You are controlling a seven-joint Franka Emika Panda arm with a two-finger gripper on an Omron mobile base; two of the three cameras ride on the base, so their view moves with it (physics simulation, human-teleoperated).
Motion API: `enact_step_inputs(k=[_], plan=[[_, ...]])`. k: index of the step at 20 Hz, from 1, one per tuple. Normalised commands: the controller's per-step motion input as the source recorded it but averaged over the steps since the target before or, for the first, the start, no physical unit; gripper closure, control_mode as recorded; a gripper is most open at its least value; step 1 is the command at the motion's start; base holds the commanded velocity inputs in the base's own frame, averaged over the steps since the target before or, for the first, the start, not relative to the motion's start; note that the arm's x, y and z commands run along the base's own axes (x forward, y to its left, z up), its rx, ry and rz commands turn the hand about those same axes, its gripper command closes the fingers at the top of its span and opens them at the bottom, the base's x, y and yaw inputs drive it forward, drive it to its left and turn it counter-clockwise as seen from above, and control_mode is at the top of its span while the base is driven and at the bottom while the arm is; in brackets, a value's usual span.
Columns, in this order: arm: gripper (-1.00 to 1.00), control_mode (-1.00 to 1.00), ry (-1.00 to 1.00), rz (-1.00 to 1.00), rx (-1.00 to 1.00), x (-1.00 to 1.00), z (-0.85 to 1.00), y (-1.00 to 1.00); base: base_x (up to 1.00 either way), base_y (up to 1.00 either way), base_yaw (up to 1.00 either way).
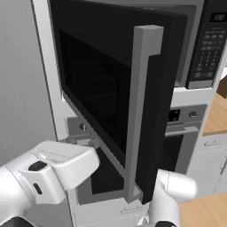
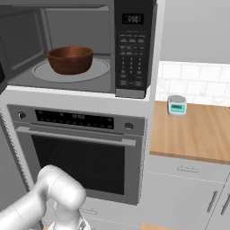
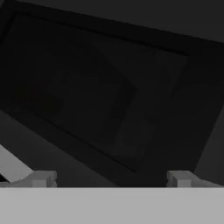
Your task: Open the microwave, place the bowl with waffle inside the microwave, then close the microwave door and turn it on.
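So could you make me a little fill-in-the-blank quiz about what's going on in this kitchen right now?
1. The microwave door is standing ____.
2. The brown bowl sits on the round plate inside the ____.
3. Directly below the microwave is a steel-fronted ____.
4. The small digital scale stands on the ____ counter.

Missing words: open; microwave; oven; wooden

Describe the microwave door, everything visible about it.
The microwave door is a large black panel with a dark glass window and a tall grey vertical bar handle along its free edge. It stands swung open, hinged on the left, projecting out in front of the oven below. In the hand view its dark glass faces the open gripper; nothing visibly touches it.
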Motion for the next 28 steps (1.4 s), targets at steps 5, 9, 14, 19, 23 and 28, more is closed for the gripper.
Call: enact_step_inputs(k=[5,9,14,19,23,28], plan=[[-1.0,-1.0,0.0,0.15,0.03,1.0,-0.15,-0.62,0.0,0.0,0.0],[-1.0,-1.0,0.03,0.19,0.06,1.0,-0.06,-0.75,0.0,0.0,0.0],[-1.0,-1.0,0.05,0.24,0.08,1.0,0.0,-0.83,0.0,0.0,0.0],[-1.0,-1.0,0.05,0.23,0.07,1.0,-0.01,-0.78,0.0,0.0,0.0],[-1.0,-1.0,0.03,0.21,0.04,1.0,-0.02,-0.68,0.0,0.0,0.0],[-1.0,-1.0,0.01,0.19,0.04,1.0,-0.02,-0.62,0.0,0.0,0.0]])
